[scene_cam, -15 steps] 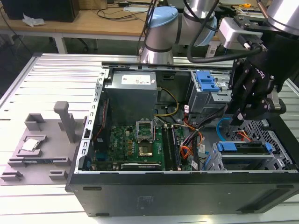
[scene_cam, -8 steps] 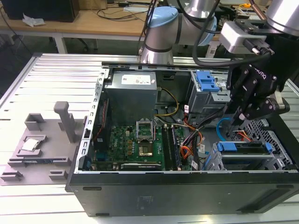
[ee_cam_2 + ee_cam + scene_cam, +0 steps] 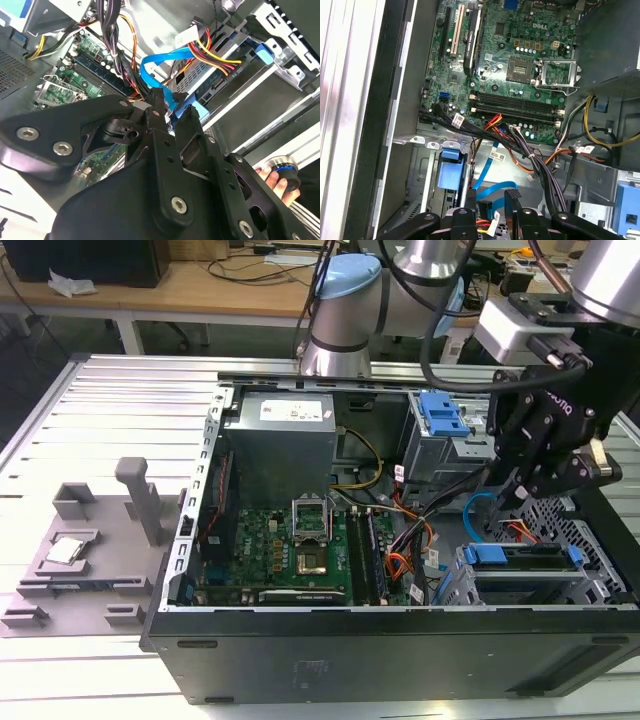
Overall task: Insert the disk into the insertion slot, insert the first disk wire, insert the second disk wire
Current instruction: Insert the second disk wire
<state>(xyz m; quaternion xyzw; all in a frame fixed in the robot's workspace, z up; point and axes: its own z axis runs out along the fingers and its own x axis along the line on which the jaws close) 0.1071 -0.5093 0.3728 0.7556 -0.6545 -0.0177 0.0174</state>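
Over the seated disk (image 3: 520,558) | arm (image 3: 345,310) wrist tilted downward | jaws open near the second disk wire (image 3: 167,55)

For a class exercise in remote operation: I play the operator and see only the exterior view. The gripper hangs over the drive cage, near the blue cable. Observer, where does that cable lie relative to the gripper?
Observer: In the second wrist view, the second disk wire loops round and its blue end lies right at the gripper.
Operator: And the first disk wire?
Observer: In the second wrist view, the first disk wire ends in a black plug against the edge of the disk. I cannot tell whether it is seated.
Operator: Is anyone nearby?
Observer: Yes. A person's hand rests by a round dark knob with a blue ring.
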